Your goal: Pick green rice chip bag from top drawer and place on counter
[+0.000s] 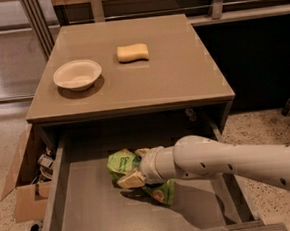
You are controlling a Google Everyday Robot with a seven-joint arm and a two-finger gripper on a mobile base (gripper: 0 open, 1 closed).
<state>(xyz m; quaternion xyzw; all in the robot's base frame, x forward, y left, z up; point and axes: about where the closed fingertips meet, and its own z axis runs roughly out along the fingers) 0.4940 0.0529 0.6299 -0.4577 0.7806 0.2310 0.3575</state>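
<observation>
Nearest is the open top drawer (pixel 92 212), pulled out toward the camera, its front floor bare. About midway across the drawer and a little toward its back lies the green rice chip bag (pixel 121 163), crumpled. Its long axis runs on a slant, from the drawer's back left toward its front right. One end shows pale green with dark markings, and the other end pokes out on the front side of my wrist.

My gripper (pixel 132 179) sits right on the bag's middle, and my arm reaches in from the drawer's right side, so I lie across the bag's long axis rather than along it. The bag is at my jaws, touching them, not off to either side. I cannot tell whether the jaws have closed on it or only rest against it.

I judge that the coming move depends on that contact. If the grip is good, the way out is straight up, clear of the drawer.

Above and behind the drawer is the bench (pixel 181 69), with a white bowl (pixel 77 74) over the drawer's left part. A yellow sponge (pixel 133 52) lies farther back.
</observation>
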